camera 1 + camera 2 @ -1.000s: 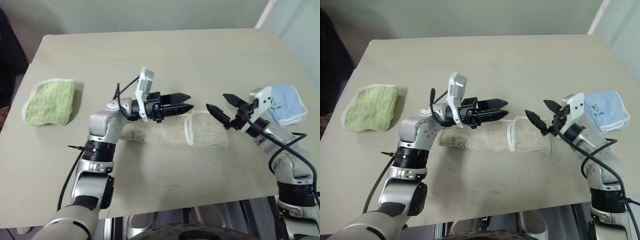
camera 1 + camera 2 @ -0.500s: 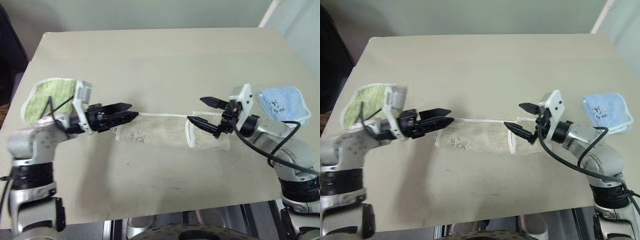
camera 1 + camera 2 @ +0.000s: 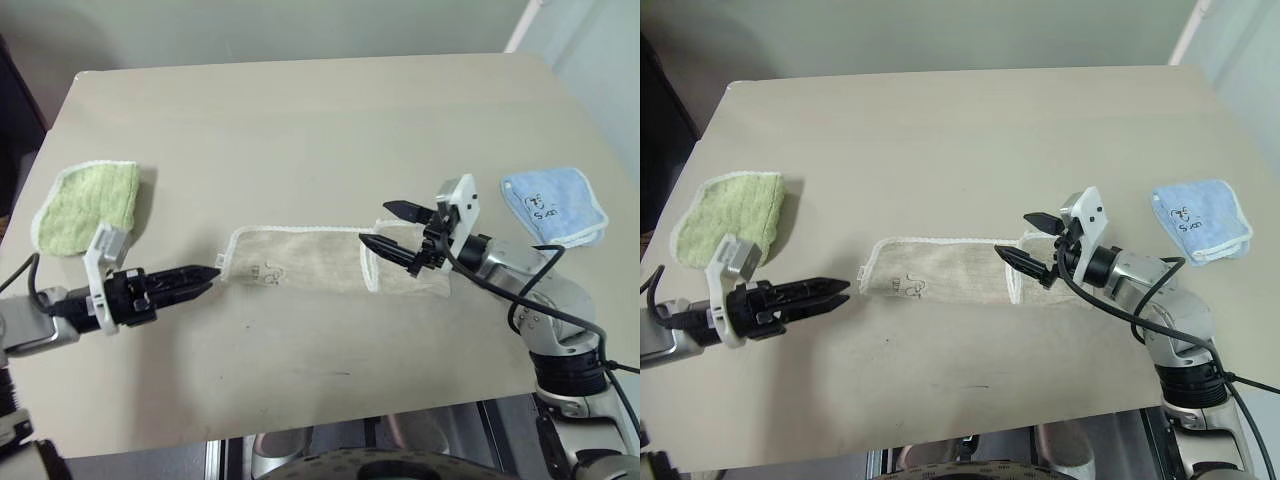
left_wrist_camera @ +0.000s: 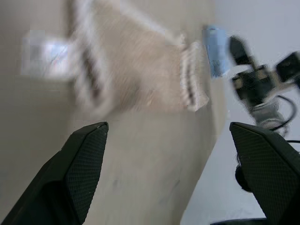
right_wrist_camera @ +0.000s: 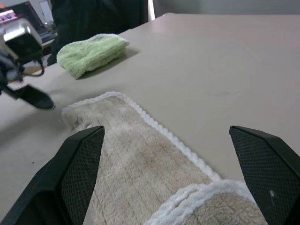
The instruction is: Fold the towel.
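Note:
The towel (image 3: 300, 262) lies as a long beige strip with white edging across the middle of the table, its right end doubled over. My left gripper (image 3: 207, 279) hovers open just off the strip's left end, pointing at it, with nothing between its fingers. My right gripper (image 3: 378, 225) is open above the doubled right end, pointing left along the strip, and holds nothing. In the right wrist view the towel (image 5: 140, 159) stretches away between the two fingers toward the left gripper (image 5: 29, 95).
A small green folded towel (image 3: 85, 205) sits near the table's left edge, beyond my left arm. A small light-blue folded towel (image 3: 552, 205) lies at the right, behind my right arm. The tan table (image 3: 320, 120) has bare surface at the far side and in front of the strip.
My left arm has swung left and back from above the towel's middle to beyond its left end, rolling its wrist. The right gripper has shifted left over the doubled end.

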You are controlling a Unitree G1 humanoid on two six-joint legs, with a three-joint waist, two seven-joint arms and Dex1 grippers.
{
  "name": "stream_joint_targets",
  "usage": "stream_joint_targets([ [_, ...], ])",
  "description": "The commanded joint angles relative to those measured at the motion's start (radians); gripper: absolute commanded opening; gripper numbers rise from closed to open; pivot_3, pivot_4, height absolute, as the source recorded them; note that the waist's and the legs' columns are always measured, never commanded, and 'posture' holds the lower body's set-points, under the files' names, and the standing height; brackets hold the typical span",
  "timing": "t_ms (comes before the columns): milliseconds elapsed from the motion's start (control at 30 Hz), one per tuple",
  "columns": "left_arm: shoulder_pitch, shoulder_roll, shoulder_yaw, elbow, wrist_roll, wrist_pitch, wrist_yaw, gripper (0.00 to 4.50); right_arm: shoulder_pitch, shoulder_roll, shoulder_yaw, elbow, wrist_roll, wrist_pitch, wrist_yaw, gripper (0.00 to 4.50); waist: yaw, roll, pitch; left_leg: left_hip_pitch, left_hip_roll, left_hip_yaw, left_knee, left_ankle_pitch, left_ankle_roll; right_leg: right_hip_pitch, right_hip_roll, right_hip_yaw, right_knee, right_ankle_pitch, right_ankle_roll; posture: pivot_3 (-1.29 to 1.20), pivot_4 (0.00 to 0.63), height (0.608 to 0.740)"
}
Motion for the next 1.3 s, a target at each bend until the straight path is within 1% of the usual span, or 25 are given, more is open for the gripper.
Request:
stream_joint_targets([
  [33,0.006,0.039,-0.021,0.046,-0.082,0.006,0.059,4.48,-0.019,0.013,-0.018,-0.017,0.010,0.002,-0.011,4.50,0.003,0.000,0.000,0.001,0.000,-0.001,-0.001,0.000,0.000,0.000,0.000,0.000,0.001,0.000,-0.001,0.00,0.150,0.740],
  [167,-0.028,-0.001,-0.052,0.079,-0.137,0.006,0.146,4.48,-0.015,0.024,-0.024,-0.017,0.004,0.003,-0.023,4.50,0.004,0.000,0.000,0.003,0.000,-0.001,-0.001,0.001,-0.001,0.000,0.000,0.000,0.005,0.002,-0.004,0.00,0.150,0.740],
  [300,-0.092,-0.085,-0.067,0.115,-0.190,0.006,0.250,4.48,-0.009,0.024,-0.039,-0.024,0.009,0.005,-0.040,4.50,0.003,-0.001,0.000,0.005,0.000,-0.001,-0.001,0.004,-0.004,0.000,0.001,0.000,0.007,0.004,-0.007,0.00,0.150,0.740],
  [433,-0.171,-0.168,-0.056,0.177,-0.185,0.006,0.364,4.48,-0.001,0.020,-0.047,-0.033,0.007,0.009,-0.055,4.50,0.003,-0.001,0.001,0.006,0.000,-0.002,-0.002,0.006,-0.007,0.000,0.002,0.000,0.010,0.004,-0.007,0.00,0.150,0.740],
  [533,-0.217,-0.186,-0.054,0.245,-0.208,0.006,0.429,4.48,0.010,0.016,-0.058,-0.047,0.011,0.016,-0.066,4.50,0.003,-0.002,0.001,0.007,0.000,-0.002,-0.002,0.007,-0.010,-0.001,0.002,0.000,0.012,0.003,-0.008,0.00,0.150,0.740],
  [800,-0.243,-0.198,-0.056,0.309,-0.252,0.006,0.523,4.48,0.031,0.017,-0.072,-0.065,0.007,0.024,-0.089,4.50,0.003,-0.003,0.001,0.012,-0.001,-0.002,-0.005,0.009,-0.011,0.003,0.003,0.001,0.012,0.003,-0.008,0.00,0.150,0.740],
  [967,-0.241,-0.213,-0.067,0.305,-0.272,0.006,0.563,4.48,0.037,0.016,-0.079,-0.069,0.006,0.026,-0.101,4.50,0.003,-0.003,0.001,0.015,-0.001,-0.002,-0.007,0.010,-0.010,0.005,0.003,0.001,0.012,0.004,-0.008,0.00,0.150,0.740],
  [1100,-0.246,-0.235,-0.060,0.279,-0.248,-0.011,0.575,4.48,0.041,0.013,-0.082,-0.072,0.001,0.022,-0.105,4.50,0.005,-0.003,0.001,0.015,-0.001,-0.002,-0.007,0.010,-0.010,0.005,0.003,0.001,0.012,0.003,-0.008,0.00,0.150,0.740],
  [1167,-0.246,-0.246,-0.056,0.268,-0.244,-0.024,0.579,4.11,0.042,0.012,-0.083,-0.072,-0.002,0.020,-0.109,4.50,0.008,-0.003,0.001,0.015,-0.002,-0.002,-0.007,0.010,-0.010,0.005,0.003,0.001,0.012,0.003,-0.008,0.00,0.150,0.740],
  [1200,-0.245,-0.248,-0.056,0.263,-0.242,-0.025,0.572,3.85,0.042,0.013,-0.084,-0.073,-0.003,0.019,-0.111,4.50,0.009,-0.003,0.001,0.015,-0.002,-0.002,-0.007,0.010,-0.010,0.005,0.002,0.001,0.012,0.003,-0.007,0.00,0.150,0.740],
  [1267,-0.244,-0.252,-0.054,0.257,-0.240,-0.022,0.567,3.24,0.045,0.011,-0.086,-0.075,-0.003,0.018,-0.114,4.50,0.008,-0.005,0.003,0.015,-0.002,-0.002,-0.007,0.010,-0.010,0.005,0.002,0.001,0.012,0.003,-0.007,0.00,0.150,0.740],
  [1300,-0.244,-0.253,-0.052,0.256,-0.237,-0.021,0.566,2.86,0.046,0.011,-0.087,-0.076,-0.003,0.018,-0.116,4.50,0.008,-0.006,0.003,0.015,-0.002,-0.002,-0.007,0.010,-0.010,0.005,0.003,0.001,0.012,0.003,-0.007,0.00,0.150,0.740],
])
